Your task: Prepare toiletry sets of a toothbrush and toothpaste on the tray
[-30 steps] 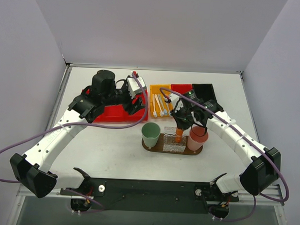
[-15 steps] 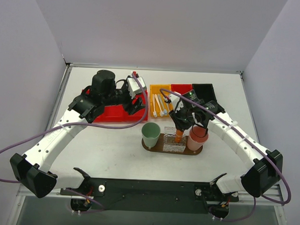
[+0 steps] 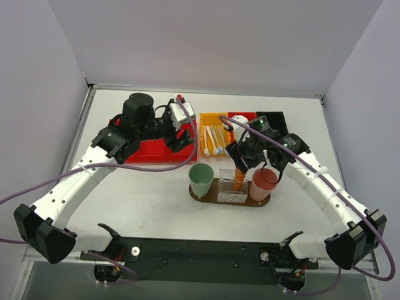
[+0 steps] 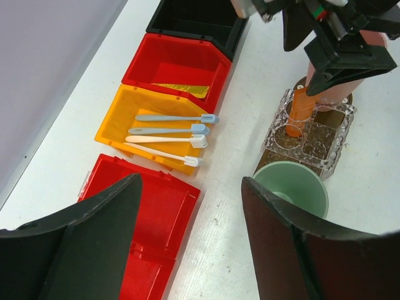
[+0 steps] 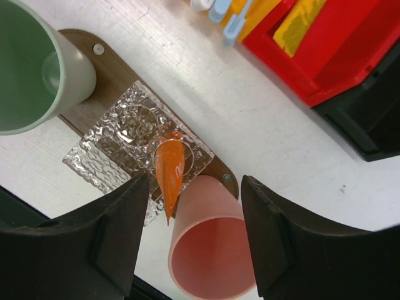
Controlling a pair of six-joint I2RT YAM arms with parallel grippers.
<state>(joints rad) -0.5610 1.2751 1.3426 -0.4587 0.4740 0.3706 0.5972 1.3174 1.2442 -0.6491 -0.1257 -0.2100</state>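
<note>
Entry: orange toothpaste tube (image 3: 239, 175) standing upright in the clear holder (image 3: 233, 190) at the middle of the tray (image 3: 208, 199), with my right pincer (image 3: 243, 160) hanging released above it.
Detail: my right fingers (image 5: 119, 237) are spreading wide on either side of the tube, touching nothing. A green cup (image 3: 201, 179) is sitting at the left end of the tray and a pink cup (image 3: 263, 184) at the right end, both close to the holder. Four toothbrushes (image 4: 169, 134) are lying in the yellow bin (image 3: 205, 133) just behind the tray. I am holding my left pincer (image 3: 180, 139) released and empty over the large red bin (image 3: 143, 151), behind and to the left of the tray.
</note>
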